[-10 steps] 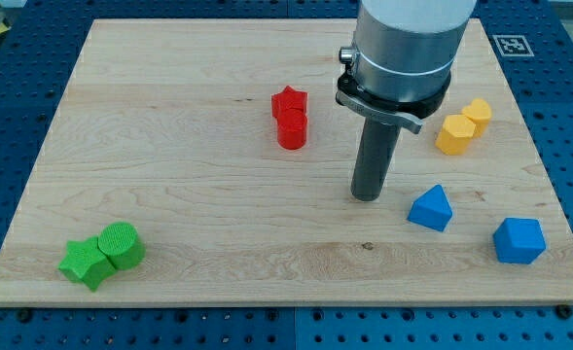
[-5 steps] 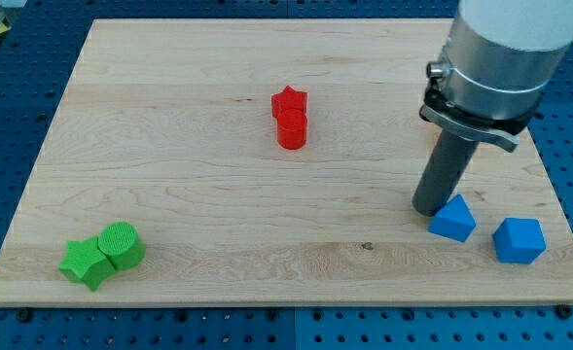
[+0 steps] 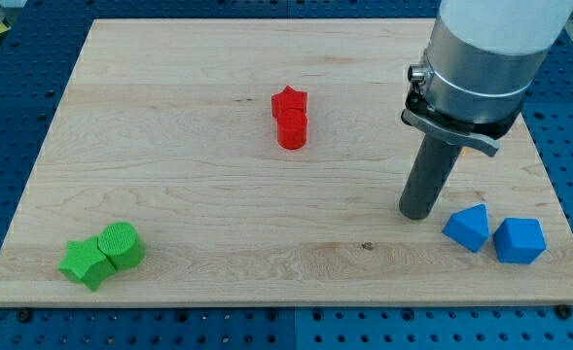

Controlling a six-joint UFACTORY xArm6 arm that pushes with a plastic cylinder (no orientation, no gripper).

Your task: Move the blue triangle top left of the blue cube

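Observation:
The blue triangle lies near the view's bottom right of the wooden board. The blue cube sits just to its right, touching or nearly touching it. My tip stands on the board just left of the blue triangle and slightly above it, with a small gap between them. The arm's grey body hides the board's upper right part.
A red star and a red cylinder stand together at the upper middle. A green star and a green cylinder sit together at the bottom left. The board's right edge is close to the blue cube.
My tip went right, pushed the blue triangle right and down toward the blue cube, then drew back a little to the left. The yellow blocks are now hidden behind the arm.

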